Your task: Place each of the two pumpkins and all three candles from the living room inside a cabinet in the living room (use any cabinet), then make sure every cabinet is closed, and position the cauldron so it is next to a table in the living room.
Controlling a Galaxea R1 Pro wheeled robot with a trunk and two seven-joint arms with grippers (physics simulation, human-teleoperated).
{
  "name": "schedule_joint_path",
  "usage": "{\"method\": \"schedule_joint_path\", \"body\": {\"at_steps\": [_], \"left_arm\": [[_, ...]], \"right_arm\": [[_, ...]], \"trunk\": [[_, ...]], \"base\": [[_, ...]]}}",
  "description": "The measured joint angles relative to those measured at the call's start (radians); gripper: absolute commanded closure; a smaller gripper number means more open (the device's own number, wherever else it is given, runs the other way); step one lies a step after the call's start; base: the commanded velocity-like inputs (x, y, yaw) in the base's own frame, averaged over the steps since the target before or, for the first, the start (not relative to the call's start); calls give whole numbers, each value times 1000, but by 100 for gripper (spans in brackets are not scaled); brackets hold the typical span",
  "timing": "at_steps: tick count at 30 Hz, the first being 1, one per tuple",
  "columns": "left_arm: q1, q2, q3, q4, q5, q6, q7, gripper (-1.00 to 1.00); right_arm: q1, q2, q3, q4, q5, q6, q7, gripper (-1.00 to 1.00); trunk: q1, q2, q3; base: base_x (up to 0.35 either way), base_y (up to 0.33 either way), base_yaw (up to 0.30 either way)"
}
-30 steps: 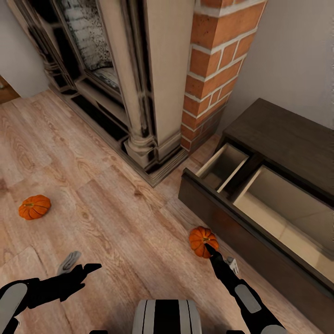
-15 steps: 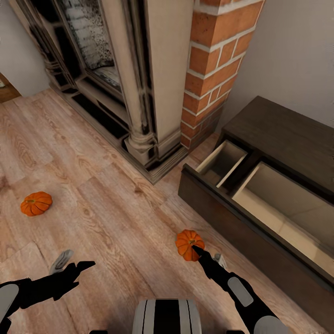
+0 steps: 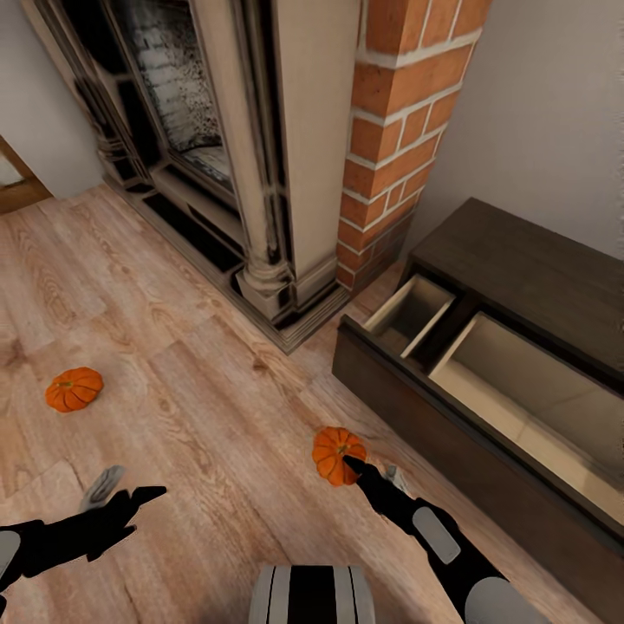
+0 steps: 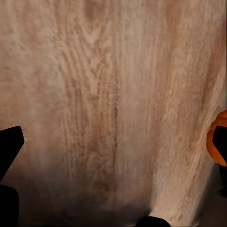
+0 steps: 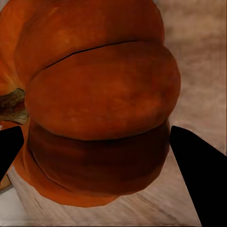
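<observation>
The right gripper (image 5: 111, 142) has its fingers (image 5: 196, 175) spread around the near pumpkin (image 3: 337, 453), clamped on it and holding it. The left gripper (image 3: 121, 498) hangs open over floor (image 3: 217, 407). Since earlier, this pumpkin has moved away from the open cabinet (image 3: 407, 390); the second pumpkin (image 3: 74, 389) lies well beyond the left fingers.

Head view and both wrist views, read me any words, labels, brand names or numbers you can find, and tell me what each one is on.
None: no readable text, label, brand, number or sign on the ribbed orange pumpkins, the red brick fireplace, the dark brown wood cabinet, the pale wood plank floor or the black right end effector.
</observation>
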Motion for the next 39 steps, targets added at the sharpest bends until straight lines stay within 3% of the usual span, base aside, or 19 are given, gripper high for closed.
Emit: {"method": "schedule_joint_path", "body": {"at_steps": [6, 8, 12, 15, 17, 21, 26, 32, 39], "left_arm": [[0, 42, 1, 11, 3, -1, 1, -100], [0, 47, 15, 12, 3, 0, 1, -100], [0, 53, 82, 14, 2, 4, 3, -100], [0, 70, 102, 15, 2, 4, 3, -100], [0, 75, 106, 18, 2, 4, 3, -100], [0, 82, 108, 21, 2, 4, 3, -100], [0, 93, 110, 22, 2, 4, 3, -100], [0, 99, 110, 23, 2, 4, 3, -100], [0, 99, 110, 22, 5, 5, 2, -100]], "right_arm": [[-31, 45, 33, -5, 3, 118, -1, 100], [-36, 54, 33, -6, 5, 136, -3, 100], [-40, 62, 34, -21, 5, 179, -14, 100], [-40, 64, 33, -53, 6, 210, -80, 100], [-40, 70, 34, -67, 5, 217, -135, 100], [-40, 95, 44, -73, 3, 226, -168, 100], [-40, 101, 51, -75, 3, 228, -163, 100], [-39, 102, 123, -120, 1, 222, -162, 100], [-39, 102, 143, -134, 6, 220, -166, 100]], "trunk": [[-3, 1, 23], [-4, 2, 31], [-5, 3, 46], [-7, 4, 58], [-8, 4, 66], [-9, 5, 81], [-12, 6, 100], [-14, 7, 124], [-15, 8, 136]], "base": [[-186, 0, 0], [-100, 0, 0], [-25, 0, 0], [-5, 0, 0], [-1, 0, 0], [0, 0, 0], [0, 0, 0], [0, 0, 14], [0, 0, 217]]}}
